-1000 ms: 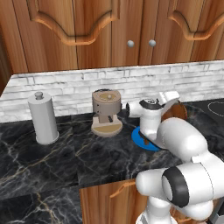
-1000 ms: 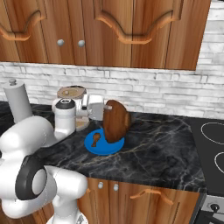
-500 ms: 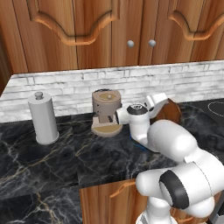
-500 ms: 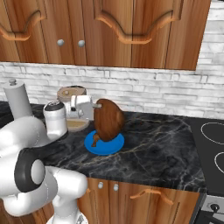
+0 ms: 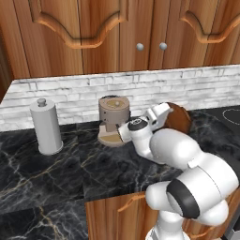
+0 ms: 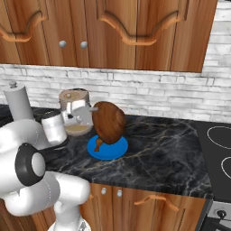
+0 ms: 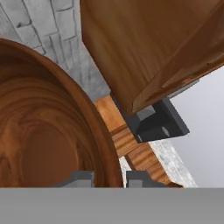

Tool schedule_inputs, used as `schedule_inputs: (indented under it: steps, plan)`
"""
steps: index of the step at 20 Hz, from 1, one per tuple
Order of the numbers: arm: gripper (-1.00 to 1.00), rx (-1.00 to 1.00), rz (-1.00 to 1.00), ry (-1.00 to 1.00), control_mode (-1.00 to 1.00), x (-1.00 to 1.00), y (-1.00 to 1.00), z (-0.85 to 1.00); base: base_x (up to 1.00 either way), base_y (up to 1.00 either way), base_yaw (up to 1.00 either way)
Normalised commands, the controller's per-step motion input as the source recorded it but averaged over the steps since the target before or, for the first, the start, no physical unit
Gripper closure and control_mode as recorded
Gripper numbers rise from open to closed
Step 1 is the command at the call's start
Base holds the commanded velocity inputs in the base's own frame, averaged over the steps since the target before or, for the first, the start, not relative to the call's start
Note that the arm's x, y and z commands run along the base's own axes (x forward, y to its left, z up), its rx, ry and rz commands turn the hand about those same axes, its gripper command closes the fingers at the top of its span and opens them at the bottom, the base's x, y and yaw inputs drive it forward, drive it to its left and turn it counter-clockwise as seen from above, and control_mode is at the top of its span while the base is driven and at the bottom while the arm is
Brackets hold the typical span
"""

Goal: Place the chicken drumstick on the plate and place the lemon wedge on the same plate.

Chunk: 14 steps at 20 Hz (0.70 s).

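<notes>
We have fingers [image 7: 109, 177] clamped on the smooth wooden bowl's [image 6: 108, 122] rim, bowl tipped on edge above the flat round blue plate [image 6: 107, 148] on the black marbled surface [image 6: 162, 153].

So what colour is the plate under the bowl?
Bright blue; the plate shows best in the right base view.

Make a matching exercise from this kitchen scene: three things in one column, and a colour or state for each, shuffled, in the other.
Things:
1. wooden bowl
2. plate
3. grey canister

States:
A. standing upright
B. tipped up on its edge
C. bright blue, lying flat

Pairs: 1-B, 2-C, 3-A.
</notes>
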Motion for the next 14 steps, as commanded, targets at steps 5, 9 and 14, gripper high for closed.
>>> schedule_inputs:
  steps: [5,9,14]
  plan:
    - [1.0,-0.16,0.04,-0.01,-1.0,0.0,0.23,-0.09,0.0,0.0,0.0]
    - [1.0,-0.08,0.01,0.0,-1.0,0.02,-0.03,0.03,0.0,0.0,0.0]
    - [1.0,0.06,0.0,0.01,-1.0,-0.04,-0.22,0.09,0.0,0.0,0.0]
